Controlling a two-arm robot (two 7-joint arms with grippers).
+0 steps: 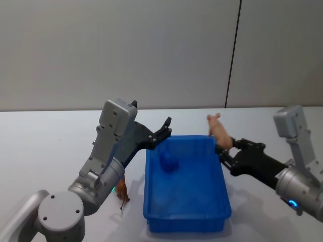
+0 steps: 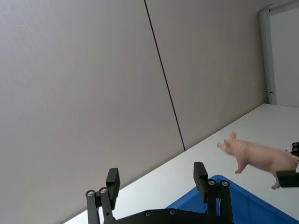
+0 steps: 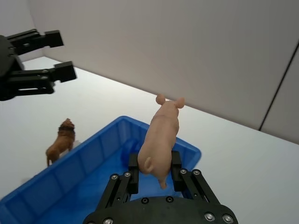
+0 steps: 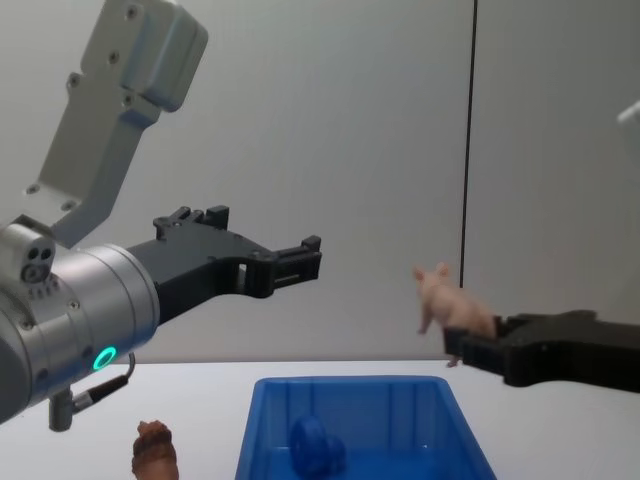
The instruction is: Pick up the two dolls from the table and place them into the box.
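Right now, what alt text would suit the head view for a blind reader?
The right tool holds a pink pig above the far right corner of the blue box, which contains a deep blue toy. The left tool hangs open over the box's far left corner, and a brown toy stands on the table beside the box's left wall.

The left arm point(image 1: 112, 146) reaches forward from the left with its grey wrist housing raised. The black left gripper point(image 1: 164, 130) hangs in the air, its jaws spread wide apart and gripping nothing. The right arm point(image 1: 298, 171) comes in from the right, forearm stretched toward the middle. In the chest view the right gripper point(image 4: 470, 345) sits lower than the left one, and its jaws are clamped on the hind end of a pink pig figure point(image 1: 217, 129).
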